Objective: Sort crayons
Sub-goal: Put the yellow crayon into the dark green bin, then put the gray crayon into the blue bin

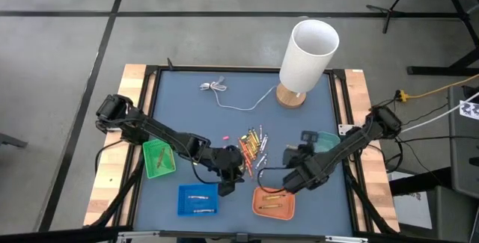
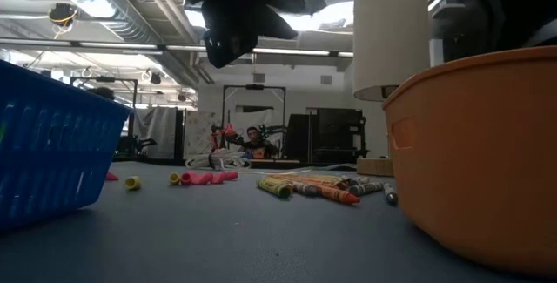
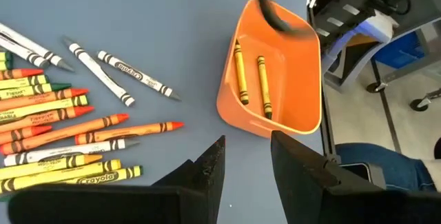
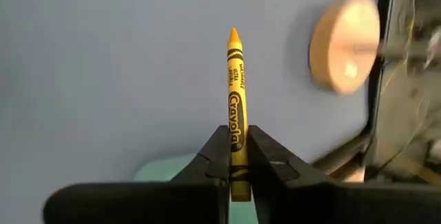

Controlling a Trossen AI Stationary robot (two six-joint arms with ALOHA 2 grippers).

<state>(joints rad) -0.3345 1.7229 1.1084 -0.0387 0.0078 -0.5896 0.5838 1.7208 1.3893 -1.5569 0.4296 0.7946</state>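
A pile of crayons point(image 1: 253, 144) in red, orange, yellow and grey lies mid-table; it also shows in the left wrist view point(image 3: 55, 134). One pink crayon point(image 1: 225, 137) lies apart. The orange tray point(image 3: 275, 72) holds two yellow crayons point(image 3: 251, 79). My left gripper point(image 3: 248, 162) hovers open between the pile and the orange tray, with nothing between its fingers. My right gripper point(image 4: 238, 148) is shut on a yellow crayon point(image 4: 236, 79) to the left of the teal tray point(image 4: 162, 169). My right gripper pinches the yellow crayon between its two fingers on the wrapped lower half point(image 4: 236, 129), toward the blunt end. The crayon lies along the fingers, and its pointed tip point(image 4: 233, 34) sticks out well beyond them. It is lifted clear of the table.
A blue tray point(image 1: 197, 200) and a green tray point(image 1: 159, 158) stand at the near left, and the orange tray point(image 1: 273, 202) is at the near edge. A white lamp point(image 1: 307, 56) on a wooden base and a thin white cable point(image 1: 232, 97) stand at the far side.
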